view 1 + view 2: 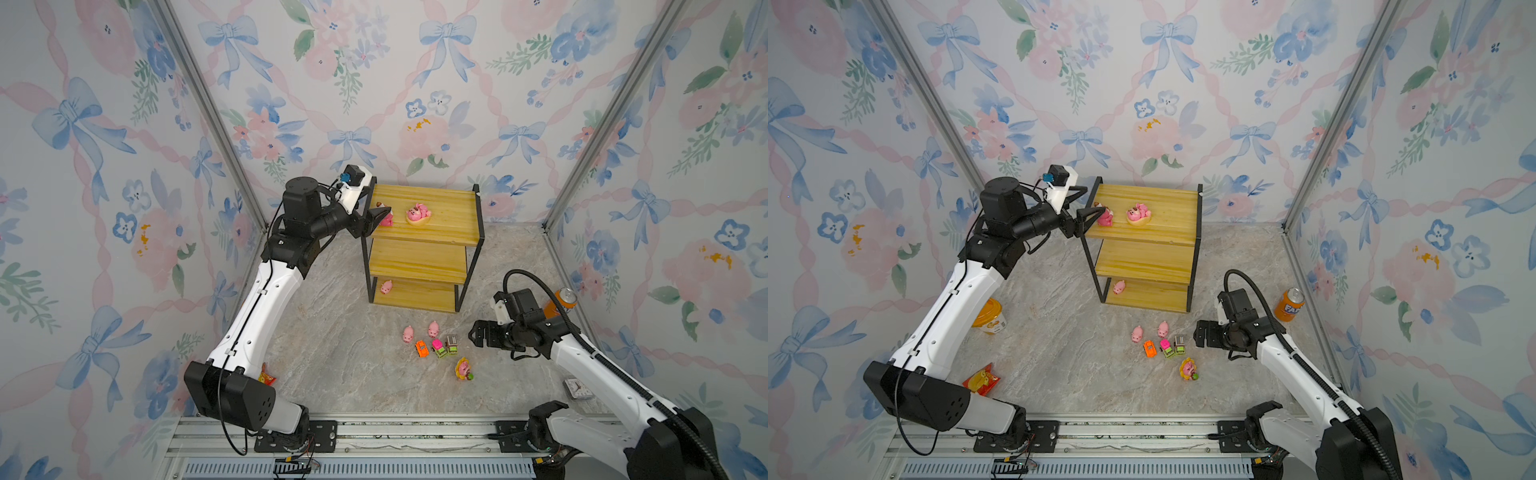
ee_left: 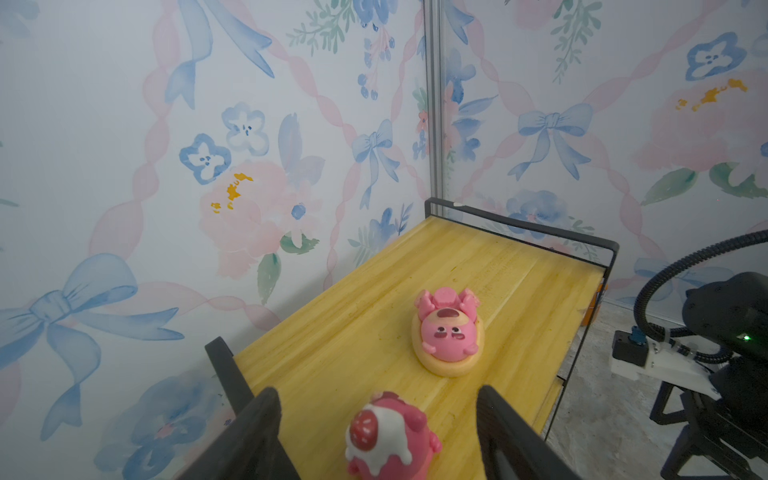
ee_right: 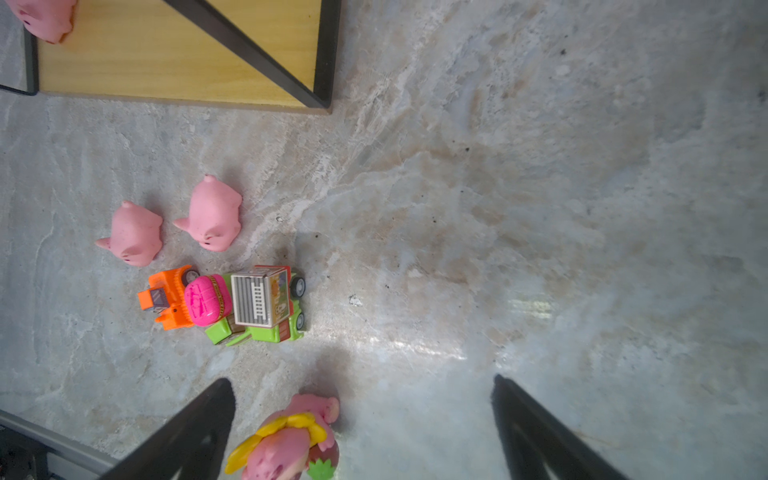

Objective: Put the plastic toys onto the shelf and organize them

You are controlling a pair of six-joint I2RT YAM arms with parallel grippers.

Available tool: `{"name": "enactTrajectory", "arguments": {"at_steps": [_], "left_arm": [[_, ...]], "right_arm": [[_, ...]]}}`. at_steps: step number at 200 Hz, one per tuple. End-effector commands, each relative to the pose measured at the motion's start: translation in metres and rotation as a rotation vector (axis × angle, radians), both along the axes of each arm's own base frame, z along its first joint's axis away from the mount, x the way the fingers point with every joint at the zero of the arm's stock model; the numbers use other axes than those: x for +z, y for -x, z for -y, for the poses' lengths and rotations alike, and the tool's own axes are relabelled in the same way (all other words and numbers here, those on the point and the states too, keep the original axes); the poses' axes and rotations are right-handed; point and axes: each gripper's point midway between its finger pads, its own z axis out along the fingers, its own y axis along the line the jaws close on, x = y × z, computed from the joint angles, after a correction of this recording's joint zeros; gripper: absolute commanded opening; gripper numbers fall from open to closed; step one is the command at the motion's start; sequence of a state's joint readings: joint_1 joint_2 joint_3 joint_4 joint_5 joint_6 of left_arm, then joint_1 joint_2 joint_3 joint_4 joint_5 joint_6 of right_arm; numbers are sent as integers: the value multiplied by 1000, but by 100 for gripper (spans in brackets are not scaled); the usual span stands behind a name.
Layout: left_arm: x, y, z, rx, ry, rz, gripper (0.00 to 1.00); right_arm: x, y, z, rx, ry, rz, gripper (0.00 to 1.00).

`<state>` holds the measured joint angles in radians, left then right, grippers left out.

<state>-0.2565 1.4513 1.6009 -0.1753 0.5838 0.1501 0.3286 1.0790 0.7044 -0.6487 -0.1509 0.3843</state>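
Left gripper (image 2: 378, 390): I'm holding its fingers apart around the strawberry-topped bear (image 2: 388, 440), seemingly not touching it.
Bear: it's sitting on the top board of the shelf (image 1: 440, 199), left end.
Right gripper (image 3: 360, 378): I'm hovering it, spread wide, beside the mini cars (image 3: 253, 301).

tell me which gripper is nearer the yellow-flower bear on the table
Right. The right gripper hangs open just beside the yellow-flower bear. The left gripper is far off, up at the top of the shelf, jaws either side of a strawberry-topped bear.
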Motion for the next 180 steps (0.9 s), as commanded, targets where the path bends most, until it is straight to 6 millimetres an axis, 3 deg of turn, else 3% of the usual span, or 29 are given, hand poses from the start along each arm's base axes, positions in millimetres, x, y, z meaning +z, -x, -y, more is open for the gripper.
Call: {"name": "enactTrajectory", "arguments": {"at_steps": [1, 97, 180], "left_arm": [[1, 1, -4, 42, 58, -48, 75], [-25, -1, 19, 56, 63, -133, 75], [-38, -12, 22, 81, 52, -164, 65]], "right_arm": [[-1, 3, 1, 0, -7, 1, 99], [-1, 3, 1, 1, -7, 2, 98], [-1, 3, 1, 3, -4, -2, 98]]}}
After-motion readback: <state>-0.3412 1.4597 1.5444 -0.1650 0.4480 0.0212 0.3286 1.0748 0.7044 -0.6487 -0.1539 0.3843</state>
